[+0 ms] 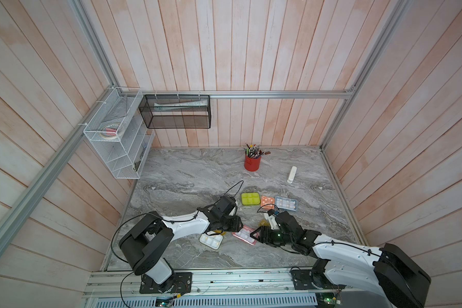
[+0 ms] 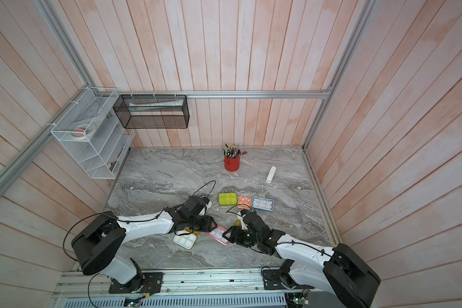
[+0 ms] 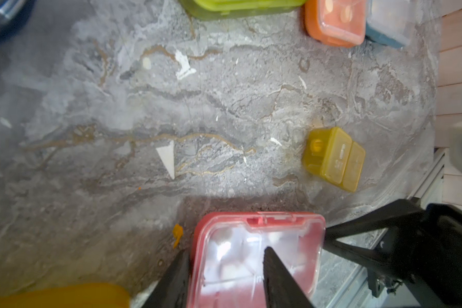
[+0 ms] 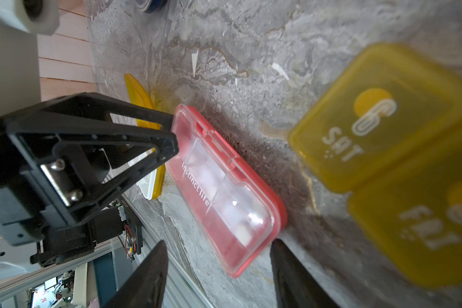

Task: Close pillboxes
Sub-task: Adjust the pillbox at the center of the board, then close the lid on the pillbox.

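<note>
Top view: lime box (image 1: 250,198), orange box (image 1: 267,201), blue box (image 1: 286,203) shut on worktop (image 1: 184,173); yellow box (image 1: 211,240) still to close. Left wrist: left jaws half parted astride red box (image 3: 232,240) edge, lid down. Right wrist: right jaws wide at its end; olive box (image 4: 379,120) shut.

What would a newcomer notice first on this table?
The left pincer and right pincer face each other across a pink-red pillbox near the front of the marble table. Behind them a lime pillbox, an orange pillbox and a light blue pillbox sit in a bright row. A red cup of pencils stands near the back wall.
</note>
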{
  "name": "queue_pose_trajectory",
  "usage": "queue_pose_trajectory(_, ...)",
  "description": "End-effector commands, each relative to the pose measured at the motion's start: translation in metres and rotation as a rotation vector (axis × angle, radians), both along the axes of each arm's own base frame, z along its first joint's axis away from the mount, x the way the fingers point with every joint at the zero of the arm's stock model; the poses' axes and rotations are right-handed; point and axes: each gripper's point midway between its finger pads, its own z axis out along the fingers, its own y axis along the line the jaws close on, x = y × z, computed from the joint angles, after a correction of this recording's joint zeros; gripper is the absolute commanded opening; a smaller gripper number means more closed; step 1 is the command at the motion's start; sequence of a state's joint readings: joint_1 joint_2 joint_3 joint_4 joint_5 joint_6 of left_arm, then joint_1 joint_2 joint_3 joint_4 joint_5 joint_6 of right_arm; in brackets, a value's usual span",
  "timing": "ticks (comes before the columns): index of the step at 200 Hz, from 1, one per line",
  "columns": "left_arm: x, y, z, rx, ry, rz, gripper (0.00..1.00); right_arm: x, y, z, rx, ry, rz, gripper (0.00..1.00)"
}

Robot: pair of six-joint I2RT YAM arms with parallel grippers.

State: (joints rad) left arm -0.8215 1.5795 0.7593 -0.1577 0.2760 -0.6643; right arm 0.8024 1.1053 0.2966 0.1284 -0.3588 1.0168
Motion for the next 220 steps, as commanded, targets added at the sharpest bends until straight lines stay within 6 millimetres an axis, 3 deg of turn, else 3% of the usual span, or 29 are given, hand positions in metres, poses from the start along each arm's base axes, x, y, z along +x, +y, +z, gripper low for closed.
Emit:
queue_pose_trajectory(1,-0.016,-0.009,0.007,-0.061,0.024,-0.02,0.47,0.011,0.004,0.01,0.002,-0.047,0.007,0.63)
queue_pose_trajectory(74,-0.042,-0.004,0.009,-0.127,0.08,0.009,0.48,0.014,-0.01,0.005,-0.044,-0.049,0.006,0.63)
queue_pose_trajectory(127,-0.045,0.006,0.014,-0.128,0.064,0.025,0.62,-0.008,-0.008,0.003,0.023,-0.012,0.077,0.65)
queue_pose_trajectory(171,-0.056,0.003,0.008,-0.203,0.114,0.024,0.63,-0.025,-0.009,-0.008,0.034,0.043,0.138,0.67)
queue_pose_trajectory(220,-0.059,0.005,0.002,-0.187,0.127,0.018,0.59,-0.024,-0.014,-0.019,-0.011,0.053,0.123,0.67)
